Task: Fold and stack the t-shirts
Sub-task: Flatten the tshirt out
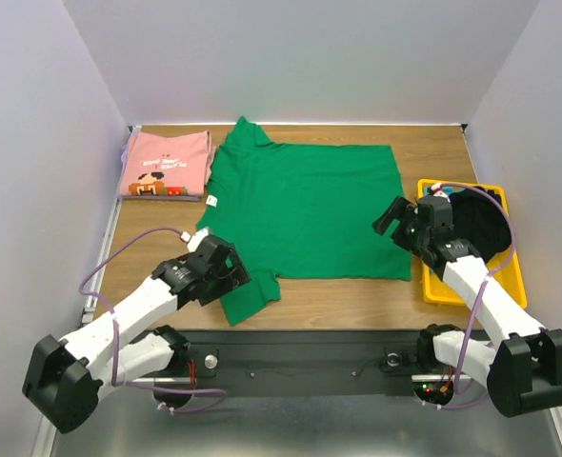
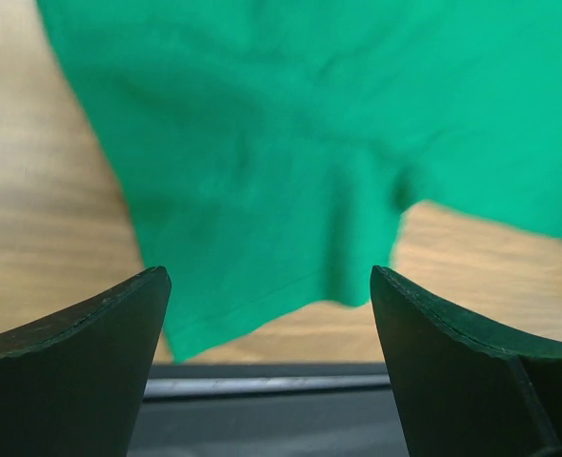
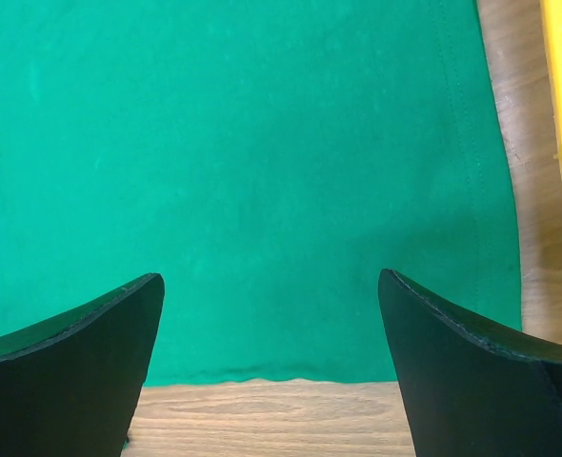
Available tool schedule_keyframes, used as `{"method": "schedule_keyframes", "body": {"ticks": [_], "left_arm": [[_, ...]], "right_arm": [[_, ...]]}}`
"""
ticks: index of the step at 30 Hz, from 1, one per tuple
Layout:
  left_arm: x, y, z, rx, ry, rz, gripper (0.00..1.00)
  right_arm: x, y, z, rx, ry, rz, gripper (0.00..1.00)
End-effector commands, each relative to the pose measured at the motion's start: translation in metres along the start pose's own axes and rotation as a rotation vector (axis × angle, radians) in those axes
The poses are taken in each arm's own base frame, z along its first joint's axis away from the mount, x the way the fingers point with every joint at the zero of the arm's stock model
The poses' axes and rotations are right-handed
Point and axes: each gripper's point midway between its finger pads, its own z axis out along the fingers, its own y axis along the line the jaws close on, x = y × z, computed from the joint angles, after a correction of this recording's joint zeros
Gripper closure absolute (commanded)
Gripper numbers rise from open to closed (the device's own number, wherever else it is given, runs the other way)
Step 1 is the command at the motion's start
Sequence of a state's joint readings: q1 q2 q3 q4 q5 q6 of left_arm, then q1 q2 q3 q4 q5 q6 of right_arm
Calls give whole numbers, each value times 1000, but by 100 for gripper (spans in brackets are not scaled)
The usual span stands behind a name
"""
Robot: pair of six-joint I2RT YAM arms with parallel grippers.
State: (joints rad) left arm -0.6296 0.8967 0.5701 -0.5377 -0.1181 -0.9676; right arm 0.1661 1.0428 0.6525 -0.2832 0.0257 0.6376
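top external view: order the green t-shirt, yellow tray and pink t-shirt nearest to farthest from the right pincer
From the right pincer:
1. green t-shirt, its right edge at the pincer, table centre
2. yellow tray, just to the right
3. pink t-shirt, far left corner

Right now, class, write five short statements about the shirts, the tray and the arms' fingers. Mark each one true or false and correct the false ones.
1. The green t-shirt lies spread out on the table, unfolded. True.
2. The pink t-shirt lies on top of the green t-shirt. False: it lies folded at the far left corner, beside the green one.
3. The yellow tray is empty. False: black cloth lies in it.
4. The left fingers and the right fingers stand open and hold nothing. True.
5. The left fingers are over the green t-shirt's near sleeve. True.
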Motion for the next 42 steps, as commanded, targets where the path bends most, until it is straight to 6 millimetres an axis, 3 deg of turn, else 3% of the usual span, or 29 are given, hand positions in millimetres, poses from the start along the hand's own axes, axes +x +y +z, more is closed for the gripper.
{"method": "schedule_keyframes", "body": {"ticks": [1, 5, 15, 18, 19, 21, 24, 25, 27, 32, 38, 42], "left_arm": [[34, 26, 5, -131, 142, 11, 3], [54, 32, 11, -183, 251, 62, 8], [73, 45, 29, -297, 329, 129, 18], [74, 47, 32, -315, 336, 142, 35], [73, 47, 31, -311, 334, 141, 46], [72, 47, 32, -303, 323, 140, 58], [69, 42, 30, -274, 306, 138, 93], [68, 42, 30, -268, 298, 144, 100], [63, 39, 30, -257, 275, 153, 100], [46, 30, 26, -206, 187, 154, 100], [30, 21, 17, -143, 96, 113, 100], [28, 17, 13, -111, 78, 99, 100]], "right_arm": [[0, 3, 3, -5, -4, 4, 0], [1, -3, 5, 22, -6, 4, 0], [-4, -11, 8, 73, -31, 4, 0], [-2, -16, 9, 92, -31, 13, 0], [-3, -16, 9, 93, -33, 18, 0], [-2, -18, 10, 104, -36, 24, 0], [-4, -19, 7, 108, -52, 35, 0], [-4, -20, 6, 113, -53, 40, 0], [-4, -21, 1, 115, -58, 41, 0], [25, -37, -14, 141, 20, 52, 0], [42, -52, -37, 166, 47, 52, 0], [52, -60, -37, 182, 54, 84, 0]]}}
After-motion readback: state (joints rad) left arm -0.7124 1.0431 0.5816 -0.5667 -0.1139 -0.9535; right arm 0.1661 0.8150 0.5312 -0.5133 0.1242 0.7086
